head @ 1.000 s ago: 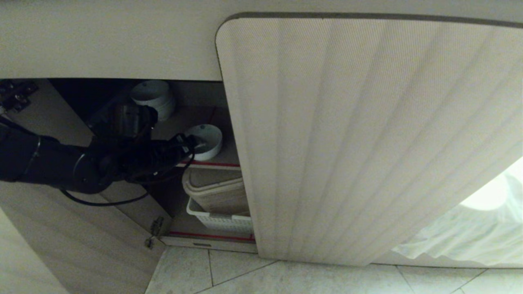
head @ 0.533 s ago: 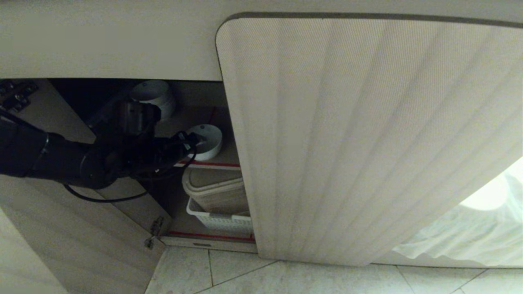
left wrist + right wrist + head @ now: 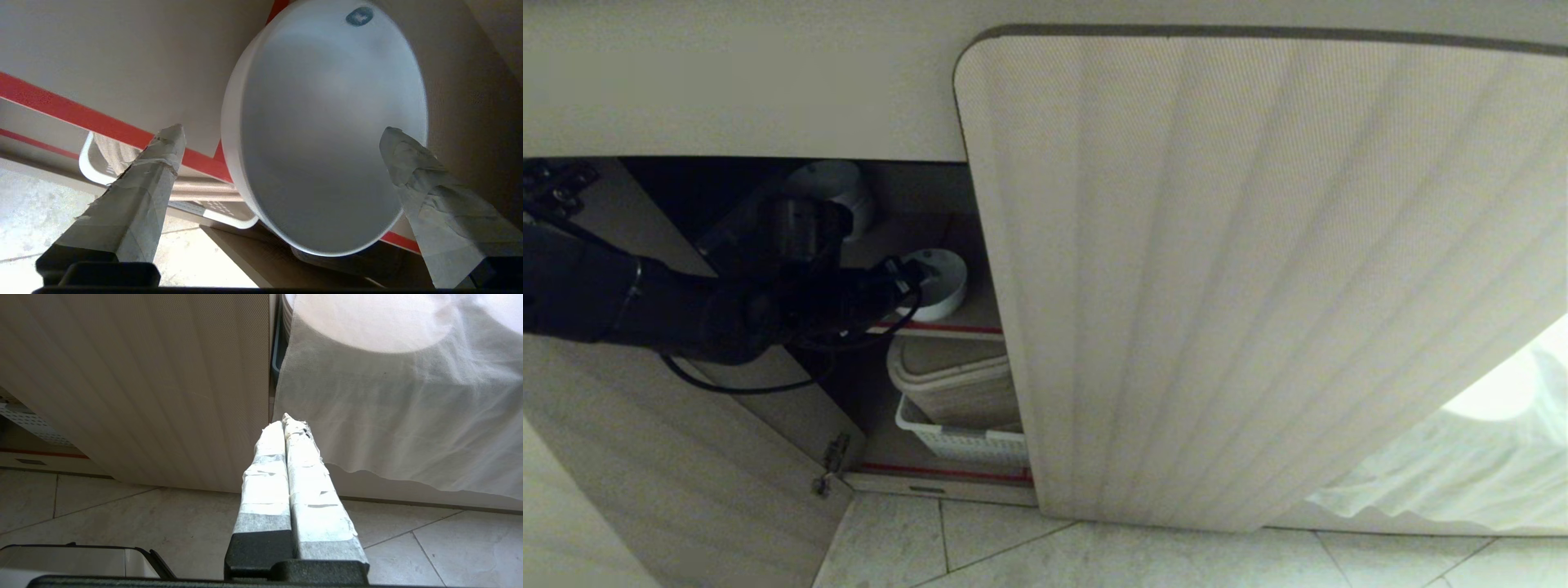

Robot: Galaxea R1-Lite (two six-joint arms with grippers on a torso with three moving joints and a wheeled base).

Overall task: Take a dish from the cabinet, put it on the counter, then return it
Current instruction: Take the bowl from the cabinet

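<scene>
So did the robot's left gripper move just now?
Yes. The left gripper has reached further into the cabinet, over the bowl, judged against the shelf's red edge. It is open at the bowl's rim, one finger outside and the other over the inside.

Open cabinet under the counter, left arm reaching in.

The dish sits on the upper shelf near its front edge, a stack of bowls farther back on the same shelf. The left gripper hangs right at the dish, one finger outside it and the other over its inside. Below, on the lower shelf, a basket stands. The closed door stands to the right.
</scene>
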